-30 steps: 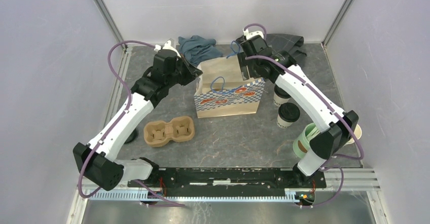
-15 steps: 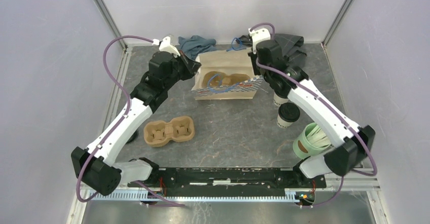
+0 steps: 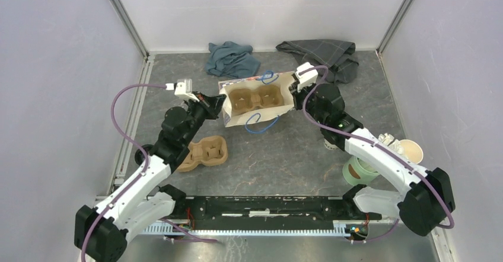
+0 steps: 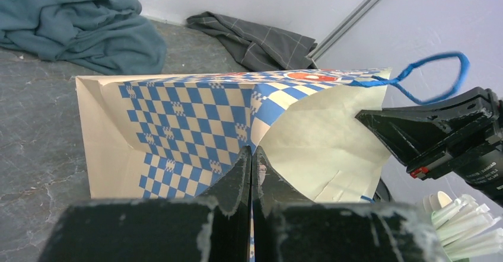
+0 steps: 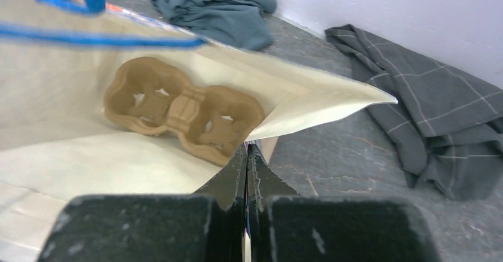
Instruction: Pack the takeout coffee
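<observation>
Grey stone-look tabletop (image 3: 285, 155) carried a brown paper bag with blue checks (image 3: 261, 112), tipped open, with a tan pulp cup carrier (image 3: 256, 96) inside. At its 9 o'clock rim the left gripper (image 3: 218, 103) pinched the paper; at 3 o'clock the right gripper (image 3: 295, 93) did likewise, jaws clamped tight. The small white paper cup with black lid (image 3: 327, 146) sat at the bag's 4 o'clock, nearly hidden under the right arm (image 3: 379, 155).

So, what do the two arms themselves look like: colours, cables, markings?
The left arm and the right arm both have white link shells between bulky black joint housings. A thin purple cable loops along each, up to a small white box at the wrist. The jaws are black with scuffed, pale edges. The right wrist housing carries a small red mark and unreadable white lettering.
</observation>
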Robot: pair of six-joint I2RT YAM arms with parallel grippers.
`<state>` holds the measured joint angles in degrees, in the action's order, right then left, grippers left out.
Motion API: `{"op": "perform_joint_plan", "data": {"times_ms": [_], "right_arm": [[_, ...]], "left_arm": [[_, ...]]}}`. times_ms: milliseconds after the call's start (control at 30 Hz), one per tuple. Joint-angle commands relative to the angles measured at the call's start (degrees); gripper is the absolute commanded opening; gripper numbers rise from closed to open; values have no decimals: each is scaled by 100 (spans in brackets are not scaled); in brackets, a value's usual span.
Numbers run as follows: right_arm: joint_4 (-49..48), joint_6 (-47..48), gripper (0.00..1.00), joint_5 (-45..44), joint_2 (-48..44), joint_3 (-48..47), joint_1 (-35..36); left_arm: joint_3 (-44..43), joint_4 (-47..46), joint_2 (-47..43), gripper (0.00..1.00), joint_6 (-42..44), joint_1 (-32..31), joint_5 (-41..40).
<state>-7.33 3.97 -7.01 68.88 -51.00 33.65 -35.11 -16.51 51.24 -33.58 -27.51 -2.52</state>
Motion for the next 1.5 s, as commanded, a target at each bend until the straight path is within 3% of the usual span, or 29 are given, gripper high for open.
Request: {"op": "perform_joint_plan", "data": {"times_ms": [0,267,333,500,567,833,933,1100,1200,1300,1467], "right_arm": [[-515,-387,0,634,-398,319,16],[198,-722,0,415,-502,115,19],[1204,-1019,0,92,-151,-628,23],[3285,-1806,0,-362,712,-2332,18],[3931,-2151,0,-707,877,-2807,26],[4908,-3104,7,-807,1298,-3632,21],[5091,-2974,18,-795,1371,-3863,17],[5436,-1892,61,-719,1310,-4873,21],[5688,-1303,80,-795,1016,-5297,19],[6134,-946,97,-1528,578,-5345,-24],[7023,-1097,98,-2582,131,-4368,-395]], "left_arm": [[157,-435,-398,2,318,-9,108],[35,241,-665,2,-22,-9,99],[-491,1151,-485,2,-347,-9,-389],[-2642,4433,766,2,-1019,-2,-1539],[-3346,4992,1248,2,-1079,0,-1664],[-4491,5350,2287,2,-741,17,-2049],[-4650,5454,2485,2,-740,41,-2034],[-4487,5337,2534,6,-748,55,-1814],[-4487,5290,2540,12,-686,69,-1744],[-4624,5305,2566,22,-514,79,-1758],[-4838,5473,2619,43,-323,83,-1684]]}}
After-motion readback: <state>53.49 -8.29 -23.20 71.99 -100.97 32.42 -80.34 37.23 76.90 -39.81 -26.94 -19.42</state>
